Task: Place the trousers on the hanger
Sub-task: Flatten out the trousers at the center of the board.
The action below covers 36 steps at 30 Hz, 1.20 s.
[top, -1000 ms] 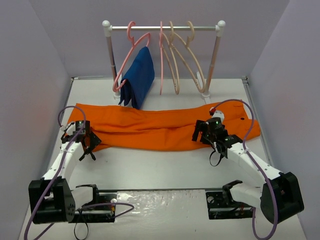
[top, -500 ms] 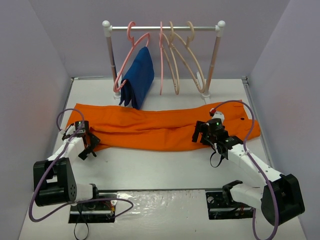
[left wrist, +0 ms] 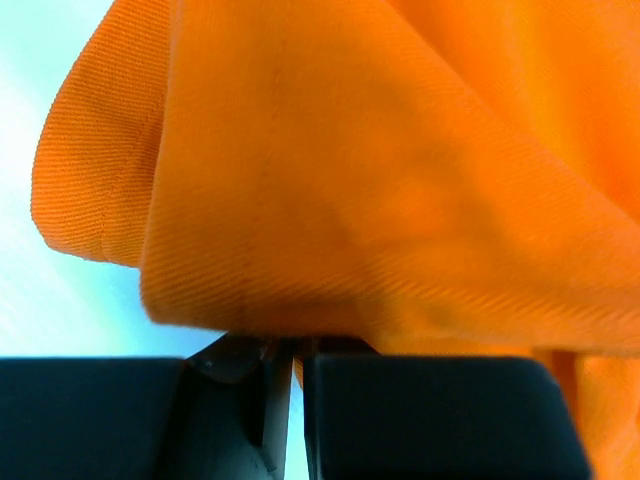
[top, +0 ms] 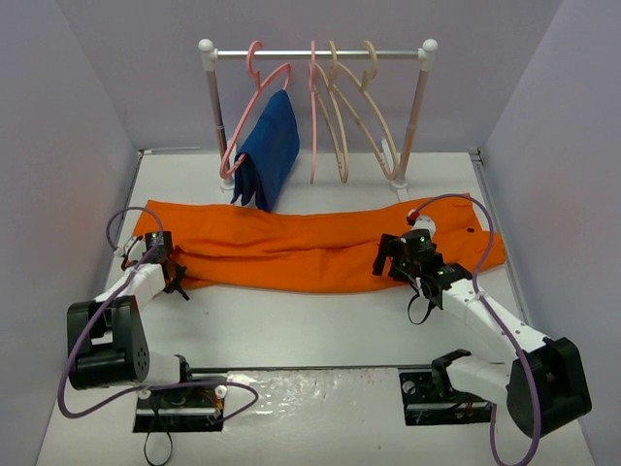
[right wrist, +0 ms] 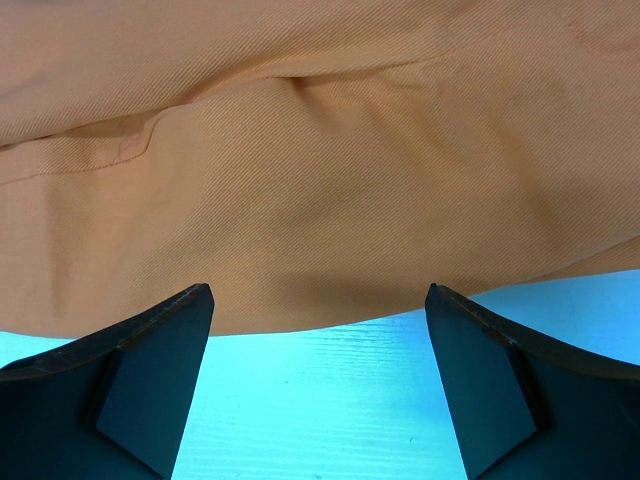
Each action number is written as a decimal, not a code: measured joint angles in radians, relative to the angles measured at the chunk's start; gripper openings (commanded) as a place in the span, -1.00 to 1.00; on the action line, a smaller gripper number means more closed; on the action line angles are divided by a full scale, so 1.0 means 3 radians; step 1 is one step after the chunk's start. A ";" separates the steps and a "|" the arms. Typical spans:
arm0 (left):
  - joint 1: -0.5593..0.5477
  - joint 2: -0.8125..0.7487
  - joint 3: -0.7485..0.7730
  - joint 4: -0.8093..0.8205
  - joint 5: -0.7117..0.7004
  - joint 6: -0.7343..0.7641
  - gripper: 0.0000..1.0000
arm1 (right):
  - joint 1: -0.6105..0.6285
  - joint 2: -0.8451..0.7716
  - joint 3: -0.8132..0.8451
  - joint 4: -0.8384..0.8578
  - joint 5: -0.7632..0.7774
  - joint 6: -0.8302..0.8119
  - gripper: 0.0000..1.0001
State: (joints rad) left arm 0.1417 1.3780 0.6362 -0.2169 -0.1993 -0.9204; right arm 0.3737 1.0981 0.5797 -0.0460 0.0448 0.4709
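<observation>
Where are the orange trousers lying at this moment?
In the top view, the trousers lie across the table before the rack, left gripper at their left end, right gripper near their right end.

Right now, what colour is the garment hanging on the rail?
Plain dark blue; the garment shows best in the top external view.

The trousers (left wrist: 400, 200) are matt cloth with a fine twill weave.

Orange trousers (top: 310, 250), rack (top: 418, 107) on white table (top: 291, 325)
</observation>
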 measured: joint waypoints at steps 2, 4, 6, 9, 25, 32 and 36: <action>0.0000 -0.0103 0.0000 -0.0170 0.0031 0.0019 -1.00 | -0.0001 0.0003 0.0000 -0.0002 0.0001 0.0005 0.69; 0.0000 -0.0293 0.0041 -0.0440 0.0056 0.0072 -1.00 | -0.0004 0.0031 0.0000 -0.0009 0.0002 0.0015 0.69; -0.0001 -0.0517 0.0179 -0.0760 0.0073 0.0158 -1.00 | -0.0008 0.0095 0.0001 -0.0022 0.0008 0.0034 0.69; -0.0008 -0.0793 0.0695 -0.1270 0.0127 0.0390 -1.00 | -0.0058 0.0267 0.0006 -0.0055 0.0027 0.0088 0.68; -0.0079 -0.1098 0.2479 -0.2518 0.1195 0.1350 -1.00 | -0.0613 0.0970 0.0446 -0.0170 0.0218 0.0069 0.64; -0.0080 -0.1136 0.3056 -0.2715 0.1466 0.1438 -1.00 | -0.0995 0.1325 0.0940 -0.0180 0.0262 -0.0040 0.50; -0.0080 -0.1230 0.3223 -0.2680 0.1438 0.1449 -1.00 | -0.1100 0.1243 0.1072 -0.0166 0.0354 -0.0034 0.62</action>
State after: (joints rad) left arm 0.1177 1.0090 1.6032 -1.0210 0.2322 -0.4858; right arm 0.0437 1.4711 0.9013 -0.0958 0.1509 0.4608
